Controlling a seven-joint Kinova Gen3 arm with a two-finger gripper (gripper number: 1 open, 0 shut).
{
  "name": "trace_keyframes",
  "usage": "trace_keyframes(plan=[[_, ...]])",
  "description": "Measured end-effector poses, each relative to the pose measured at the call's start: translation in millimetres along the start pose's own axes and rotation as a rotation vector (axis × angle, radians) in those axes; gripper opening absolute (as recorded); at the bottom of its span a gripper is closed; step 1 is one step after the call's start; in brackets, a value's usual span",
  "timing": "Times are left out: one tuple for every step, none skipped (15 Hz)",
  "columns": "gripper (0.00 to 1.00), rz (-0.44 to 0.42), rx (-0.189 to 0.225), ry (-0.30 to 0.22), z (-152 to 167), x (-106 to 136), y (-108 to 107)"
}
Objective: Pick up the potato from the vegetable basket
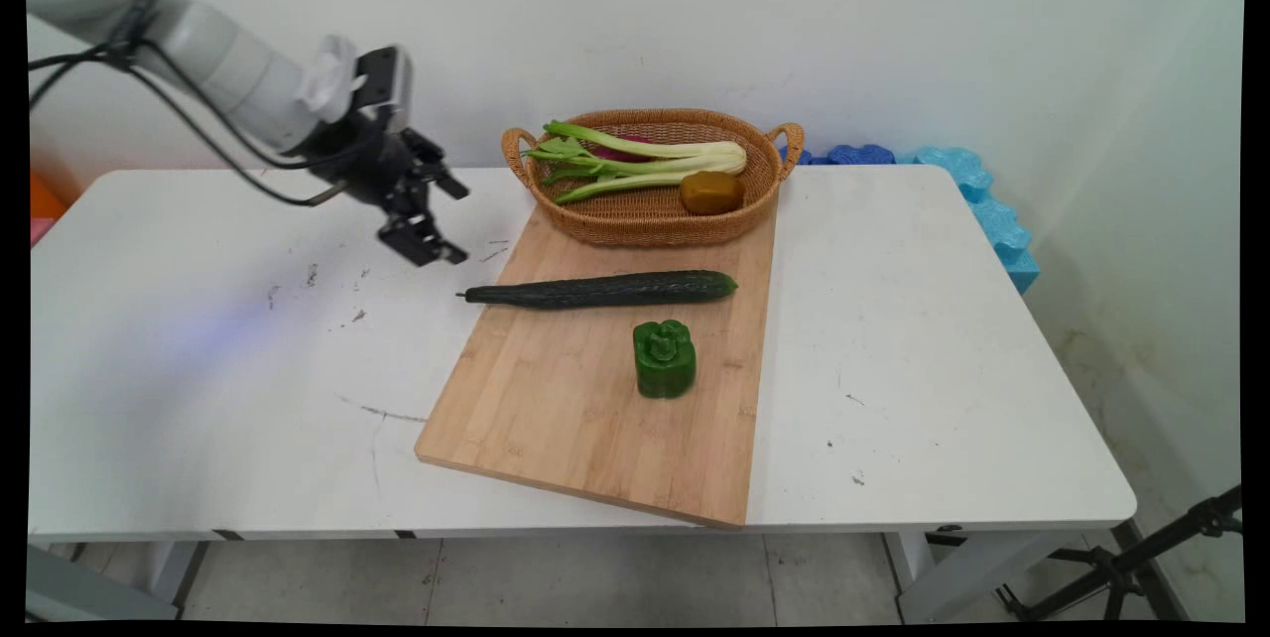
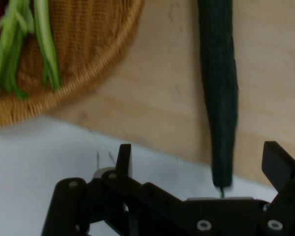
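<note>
My black gripper (image 1: 451, 220) hangs open above the table, left of the wooden cutting board (image 1: 556, 399), holding nothing. A long dark cucumber (image 1: 601, 289) lies across the board, its stem end nearest the gripper. In the hand view the cucumber (image 2: 219, 93) runs up from between my spread fingertips (image 2: 124, 156), over the board (image 2: 157, 98). A green bell pepper (image 1: 664, 358) stands on the board in front of the cucumber. A wicker basket (image 1: 655, 210) at the board's far end holds celery, a brown potato-like lump (image 1: 711, 191) and something purple.
Blue foam pieces (image 1: 982, 200) lie along the wall at the table's far right corner. A black tripod leg (image 1: 1141, 558) stands on the floor at lower right. The basket rim (image 2: 78, 83) and green stalks (image 2: 44, 44) fill the hand view's upper left.
</note>
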Motion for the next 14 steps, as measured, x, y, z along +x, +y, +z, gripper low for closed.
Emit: trace_keyframes(plan=[[1.0, 0.006, 0.002, 0.007, 5, 8, -3], [1.0, 0.013, 0.004, 0.016, 12, 18, -7], [1.0, 0.02, 0.007, 0.024, 19, 27, -10], [1.0, 0.026, 0.011, 0.032, 25, 37, -14], [1.0, 0.035, 0.015, 0.042, 34, 49, -19], [1.0, 0.041, 0.018, 0.05, 40, 57, -23], [1.0, 0.045, 0.02, 0.054, 44, 63, -25], [1.0, 0.052, 0.023, 0.061, 51, 72, -29], [1.0, 0.057, 0.025, 0.066, 56, 78, -32], [1.0, 0.062, 0.028, 0.071, 62, 85, -36], [1.0, 0.07, 0.031, 0.078, 69, 94, -41], [1.0, 0.078, 0.034, 0.083, 77, 103, -45], [1.0, 0.084, 0.038, 0.088, 83, 111, -50], [1.0, 0.091, 0.041, 0.091, 90, 118, -54]])
